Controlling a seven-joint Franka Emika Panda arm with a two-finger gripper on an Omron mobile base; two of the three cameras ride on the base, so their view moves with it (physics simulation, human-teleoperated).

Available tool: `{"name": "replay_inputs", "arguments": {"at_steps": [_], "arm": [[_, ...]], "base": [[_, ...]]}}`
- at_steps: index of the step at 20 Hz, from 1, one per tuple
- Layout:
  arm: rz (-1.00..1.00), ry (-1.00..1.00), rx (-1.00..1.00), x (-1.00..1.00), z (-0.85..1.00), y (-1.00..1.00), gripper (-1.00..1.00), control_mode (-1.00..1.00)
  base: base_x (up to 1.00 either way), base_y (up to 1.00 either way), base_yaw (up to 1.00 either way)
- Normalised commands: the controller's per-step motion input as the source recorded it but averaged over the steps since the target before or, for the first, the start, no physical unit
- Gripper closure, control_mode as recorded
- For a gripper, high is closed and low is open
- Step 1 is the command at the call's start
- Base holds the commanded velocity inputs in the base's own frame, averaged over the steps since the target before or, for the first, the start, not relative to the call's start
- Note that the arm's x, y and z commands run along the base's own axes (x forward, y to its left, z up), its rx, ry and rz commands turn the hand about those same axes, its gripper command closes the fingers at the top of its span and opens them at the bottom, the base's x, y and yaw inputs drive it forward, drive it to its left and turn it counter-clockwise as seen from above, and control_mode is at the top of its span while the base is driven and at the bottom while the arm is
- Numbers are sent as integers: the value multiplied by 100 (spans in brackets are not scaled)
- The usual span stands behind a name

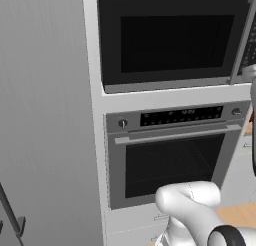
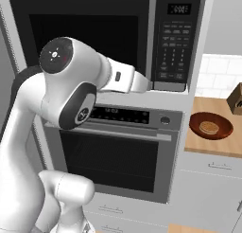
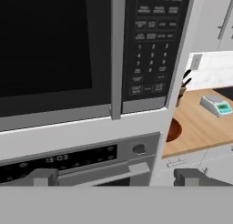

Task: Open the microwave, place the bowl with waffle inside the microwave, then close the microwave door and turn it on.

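Black and grey, the large built-in microwave (image 2: 108, 38) sits high in the pale cabinet column, and its wide black microwave door (image 1: 172, 37) with the dark window is shut flush against the frame. A long vertical silver bar handle (image 3: 118, 54) runs down the door's right edge, and just beside it is the black keypad panel (image 2: 174, 42) with a small digital display at its top.

Off to the right, on the light wooden counter (image 2: 212, 142), rests the round reddish-brown glossy bowl (image 2: 211, 125), shallow and wide, with the small golden-tan waffle (image 2: 208, 128) lying flat in its middle. In the hand view only a dark red sliver of the bowl shows past the cabinet edge.

The white arm reaches up and across in front of the cabinet, its wrist pointing toward the lower end of the handle. The gripper (image 3: 118, 176) shows in the hand view as two grey finger tips (image 3: 43, 176) spread far apart, with nothing between them, so the hand is released and touching neither handle nor door.

Directly under the microwave is the steel wall oven (image 2: 118, 151) with its knobs, dark display strip and horizontal bar handle, its glass door closed. On the counter further right I can see a small grey kitchen scale (image 3: 216, 105) with a greenish display, and a brown wooden knife block (image 2: 235, 99) against the white tiled wall.
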Motion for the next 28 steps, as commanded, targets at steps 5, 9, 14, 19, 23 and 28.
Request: {"name": "replay_inputs", "arguments": {"at_steps": [5, 9, 14, 19, 23, 28], "arm": [[3, 0, 0, 44, 0, -11, -100, -100], [7, 0, 1, 47, 0, -19, -100, -100], [6, 0, 2, 38, 1, -25, -100, -100], [1, 0, 0, 33, 0, -10, -100, -100], [0, 0, 0, 42, 0, 0, -100, -100], [-1, 0, 0, 46, 0, 0, -100, -100]], "base": [[0, 0, 0], [0, 0, 0], [0, 0, 0], [0, 0, 0], [0, 0, 0], [0, 0, 0]]}}
